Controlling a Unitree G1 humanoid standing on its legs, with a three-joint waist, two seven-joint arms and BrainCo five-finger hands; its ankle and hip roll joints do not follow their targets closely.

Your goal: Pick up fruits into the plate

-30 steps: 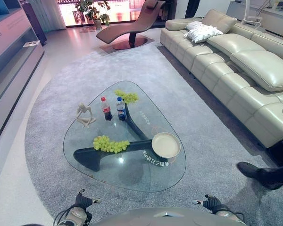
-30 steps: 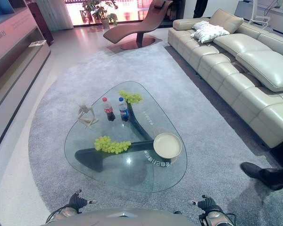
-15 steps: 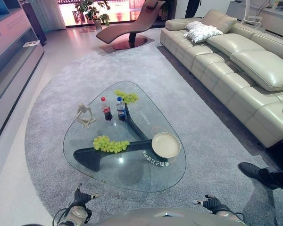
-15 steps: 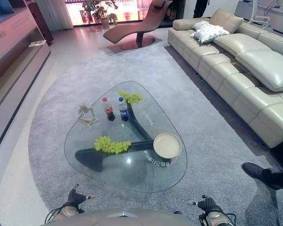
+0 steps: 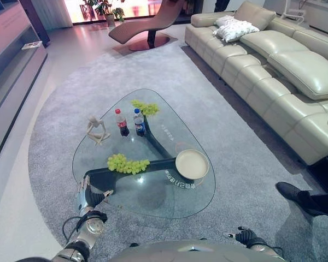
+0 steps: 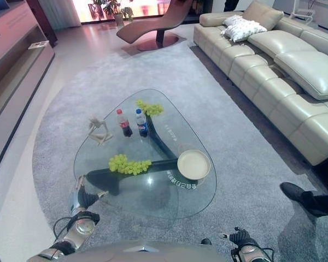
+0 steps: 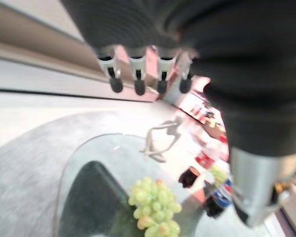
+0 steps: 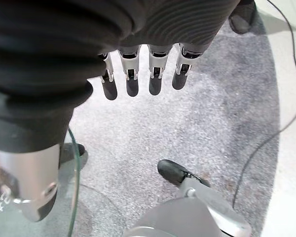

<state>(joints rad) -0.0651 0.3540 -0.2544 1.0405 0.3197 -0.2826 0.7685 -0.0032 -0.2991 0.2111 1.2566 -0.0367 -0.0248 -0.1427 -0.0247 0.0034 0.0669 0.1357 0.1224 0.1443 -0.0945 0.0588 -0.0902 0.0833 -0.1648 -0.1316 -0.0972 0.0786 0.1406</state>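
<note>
The left hand (image 5: pixel 87 195) was up by the near edge of the glass table (image 5: pixel 153 204), fingers straight, holding nothing. The right hand (image 5: pixel 245 237) hung low, fingers loose and empty. The near grapes (image 5: pixel 127 164) lay beside the plate (image 5: pixel 192 166) (not touching). Grabbing fast might squash or scatter them.

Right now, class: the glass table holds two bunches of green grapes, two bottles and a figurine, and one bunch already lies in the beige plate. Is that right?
Not quite. The beige plate is empty, as the left eye view shows. One bunch of green grapes lies on the glass table to the plate's left, the other bunch at the far end beyond the two bottles. The figurine is there too.
</note>
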